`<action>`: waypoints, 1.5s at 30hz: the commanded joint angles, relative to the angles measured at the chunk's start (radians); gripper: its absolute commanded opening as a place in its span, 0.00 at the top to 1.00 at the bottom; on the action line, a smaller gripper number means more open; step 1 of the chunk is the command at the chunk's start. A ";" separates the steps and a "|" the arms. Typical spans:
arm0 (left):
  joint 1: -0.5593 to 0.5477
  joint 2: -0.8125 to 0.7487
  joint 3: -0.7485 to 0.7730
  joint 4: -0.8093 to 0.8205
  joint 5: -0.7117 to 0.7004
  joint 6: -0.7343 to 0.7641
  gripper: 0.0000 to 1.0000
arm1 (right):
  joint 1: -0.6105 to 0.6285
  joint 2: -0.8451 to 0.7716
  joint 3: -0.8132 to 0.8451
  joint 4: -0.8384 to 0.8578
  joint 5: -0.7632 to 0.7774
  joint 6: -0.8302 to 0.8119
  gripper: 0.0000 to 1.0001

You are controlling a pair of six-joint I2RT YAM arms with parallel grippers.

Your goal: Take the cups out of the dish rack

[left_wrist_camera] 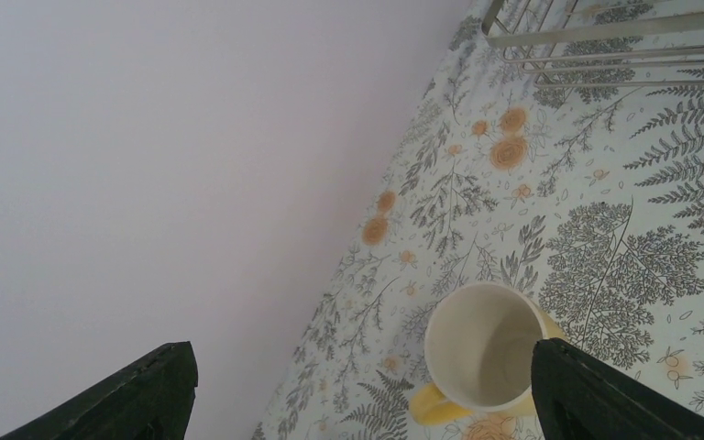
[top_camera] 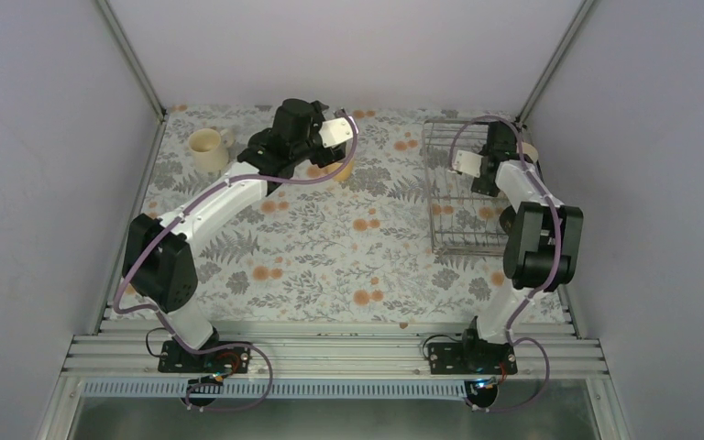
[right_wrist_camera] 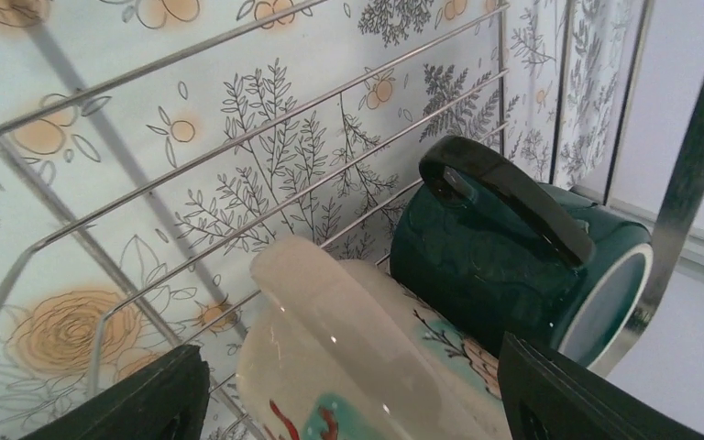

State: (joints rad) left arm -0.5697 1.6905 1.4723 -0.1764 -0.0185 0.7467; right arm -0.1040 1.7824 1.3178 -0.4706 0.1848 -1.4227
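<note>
Desk [top_camera: 330, 257] with a floral cover carries the dish rack [top_camera: 451, 225] at its right, and the right arm hides part of the rack's right side from above. In the rack, a dark teal-green mug [right_wrist_camera: 504, 266] and a cream printed mug [right_wrist_camera: 330, 357] lie on their sides, the latter cut off at the lower edge. Right hand [right_wrist_camera: 353, 390] is released, its fingers astride the cream printed mug. Left hand [left_wrist_camera: 362, 376] is released above the yellow cup [left_wrist_camera: 481, 353], which stands upright on the desk. Cream cup [top_camera: 208, 149] stands at the far left.
</note>
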 commanded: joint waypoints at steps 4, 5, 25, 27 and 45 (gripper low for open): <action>-0.004 0.001 -0.029 0.041 -0.001 -0.014 0.10 | 0.026 0.049 -0.006 0.142 0.134 -0.038 0.21; -0.004 0.001 -0.031 0.042 0.000 -0.013 0.10 | 0.028 0.057 -0.013 0.167 0.147 -0.044 0.22; -0.004 -0.038 -0.069 0.044 0.027 -0.021 0.10 | 0.033 0.182 0.098 0.185 0.181 0.007 0.90; -0.004 -0.040 -0.067 0.042 0.031 -0.022 0.10 | 0.035 0.181 0.118 0.159 0.178 0.027 0.96; -0.004 -0.097 -0.033 0.035 0.219 -0.125 0.07 | 0.033 -0.018 0.422 -0.289 -0.120 0.199 0.96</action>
State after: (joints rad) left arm -0.5697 1.6474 1.4155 -0.1596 0.0853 0.6876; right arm -0.0776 1.8782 1.6306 -0.6319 0.1463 -1.2850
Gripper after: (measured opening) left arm 0.918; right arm 0.105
